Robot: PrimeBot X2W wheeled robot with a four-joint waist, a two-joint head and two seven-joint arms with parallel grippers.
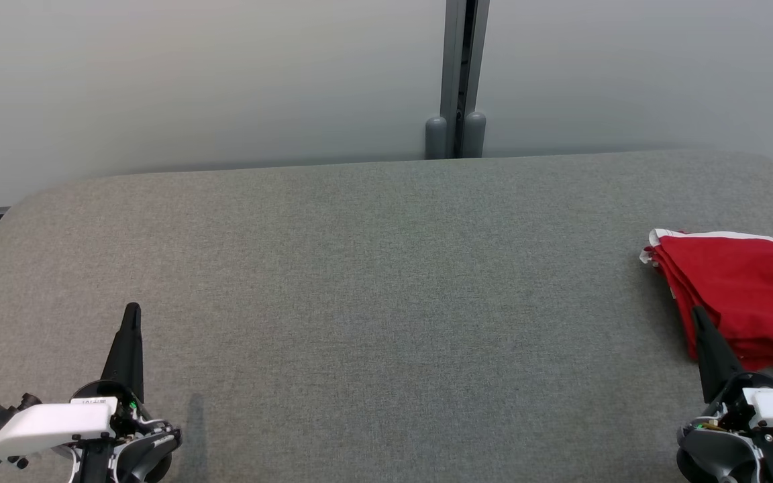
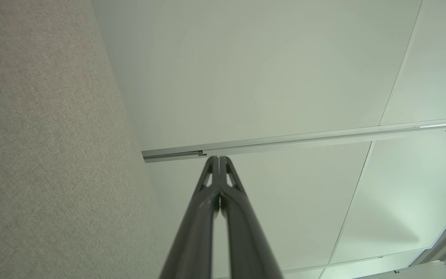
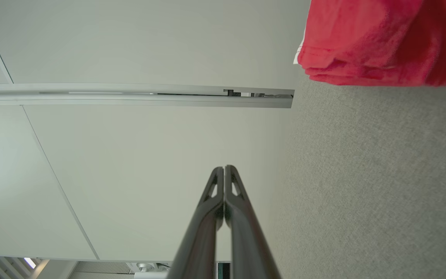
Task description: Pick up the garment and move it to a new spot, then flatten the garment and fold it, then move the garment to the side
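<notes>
Counter: a wide grey fabric-covered counter [image 1: 386, 282] with rounded far corners spanned the head view from edge to edge
Wall: pale wall panels [image 1: 192, 80] stood directly behind the counter's far edge
Garment: the red garment [image 1: 749, 295] lay folded in a layered stack on the counter at the robot's far right, cut off by the head view's right edge; a white trim showed along its far side, and the stacked hems faced the middle of the counter
Post: a grey metal post [image 1: 457, 74] rose between two of the panels at the middle of the far edge, with two rounded caps at its foot
Right tool: the right tool [image 1: 697, 312] sat at the lower right of the head view, its two dark fingers pressed together and gripping nothing; its tip overlapped the garment's near left corner there (in the right wrist view the red cloth sat at the upper right, apart from the fingertips)
Left tool: the left tool [image 1: 133, 310] sat at the lower left of the head view over bare counter, fingers closed against each other and empty, well apart from the garment; the left wrist view showed the two tips meeting against the pale panels
</notes>
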